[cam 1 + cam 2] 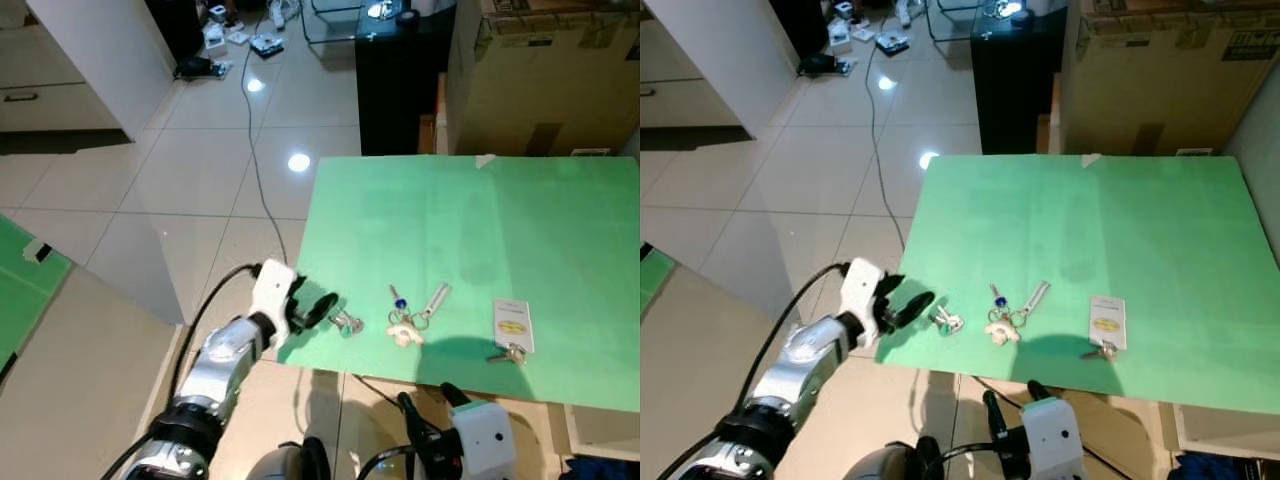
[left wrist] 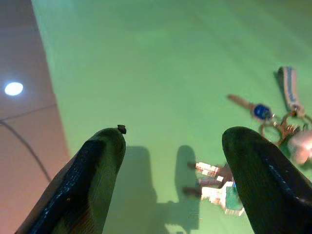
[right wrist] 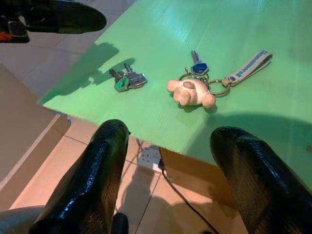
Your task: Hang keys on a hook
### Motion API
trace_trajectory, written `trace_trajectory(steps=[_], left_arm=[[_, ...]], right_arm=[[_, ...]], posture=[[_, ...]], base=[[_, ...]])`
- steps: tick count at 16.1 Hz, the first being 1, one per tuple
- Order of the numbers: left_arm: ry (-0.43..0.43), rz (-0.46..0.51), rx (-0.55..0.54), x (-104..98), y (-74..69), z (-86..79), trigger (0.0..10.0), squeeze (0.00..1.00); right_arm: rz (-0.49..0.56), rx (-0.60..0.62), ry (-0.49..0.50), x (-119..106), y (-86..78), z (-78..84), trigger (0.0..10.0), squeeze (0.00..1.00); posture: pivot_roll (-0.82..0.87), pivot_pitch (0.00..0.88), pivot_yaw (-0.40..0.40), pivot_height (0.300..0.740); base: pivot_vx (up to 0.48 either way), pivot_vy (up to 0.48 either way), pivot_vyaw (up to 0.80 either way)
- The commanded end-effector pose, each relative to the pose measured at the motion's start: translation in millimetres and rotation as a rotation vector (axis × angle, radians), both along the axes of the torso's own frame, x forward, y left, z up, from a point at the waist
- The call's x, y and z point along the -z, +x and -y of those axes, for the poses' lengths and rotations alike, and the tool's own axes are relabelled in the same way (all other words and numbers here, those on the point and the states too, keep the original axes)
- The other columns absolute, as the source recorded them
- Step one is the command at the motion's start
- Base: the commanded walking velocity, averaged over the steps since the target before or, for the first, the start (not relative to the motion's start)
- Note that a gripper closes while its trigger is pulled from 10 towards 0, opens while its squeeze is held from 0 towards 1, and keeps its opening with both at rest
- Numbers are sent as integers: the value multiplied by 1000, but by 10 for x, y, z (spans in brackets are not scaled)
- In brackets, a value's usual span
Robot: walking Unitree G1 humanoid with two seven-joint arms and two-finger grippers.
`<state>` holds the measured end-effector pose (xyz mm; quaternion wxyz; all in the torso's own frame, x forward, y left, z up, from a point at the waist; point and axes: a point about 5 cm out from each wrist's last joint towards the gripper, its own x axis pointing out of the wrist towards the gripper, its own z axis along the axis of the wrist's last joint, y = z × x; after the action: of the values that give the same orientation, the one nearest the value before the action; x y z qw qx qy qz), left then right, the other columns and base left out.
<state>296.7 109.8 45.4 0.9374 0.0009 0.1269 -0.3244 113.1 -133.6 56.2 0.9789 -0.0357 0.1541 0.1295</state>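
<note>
Left gripper [image 1: 322,309], fingers wide, hovers at the green table's [image 1: 520,230] near-left corner beside small keys [image 1: 347,324]; right gripper [image 3: 168,161] wide below the near edge.

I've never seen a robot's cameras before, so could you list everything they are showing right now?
Table: one, green top, in front of the robot.
Small keys: one bunch, silver, near the table's front edge, just beyond the left hand.
Keyring with blue key, strap and cream charm: one, middle of the front edge.
Key with white tag: one, further right.
Cardboard box: one, brown, behind the table.
Black cabinet: one, beside the box.
Cable: one, dark, across the tiled floor.
Left hand: black fingers open, at the table's front corner.
Right hand: black fingers open, below the front edge.
</note>
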Motion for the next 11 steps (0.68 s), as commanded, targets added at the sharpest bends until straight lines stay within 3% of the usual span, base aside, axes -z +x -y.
trace_trajectory(steps=[1, 4, 6, 9, 11], left_arm=[[33, 16, 17, 14, -40, -70, 10000, 0], [18, 24, 26, -4, -146, -114, 10000, 0], [3, 28, 2, -4, -165, -88, 10000, 0], [0, 43, -24, -48, -107, -72, 10000, 0], [13, 44, -68, -87, -8, -144, 10000, 0]], right_arm=[[-22, 5, -3, 34, -30, 8, 10000, 0], [1, 58, -23, 15, 76, 126, 10000, 0], [-6, 66, -30, 39, 157, 136, 10000, 0], [5, 60, -32, 45, 228, 145, 10000, 0], [8, 50, -38, 48, 265, 152, 10000, 0]], posture=[[-272, 187, 202, 732], [-268, 174, 193, 732], [-262, 160, 184, 732], [-254, 152, 180, 732], [-249, 155, 178, 732]], base=[[0, 0, 0], [0, 0, 0], [0, 0, -581], [0, 0, -563], [0, 0, -566]])
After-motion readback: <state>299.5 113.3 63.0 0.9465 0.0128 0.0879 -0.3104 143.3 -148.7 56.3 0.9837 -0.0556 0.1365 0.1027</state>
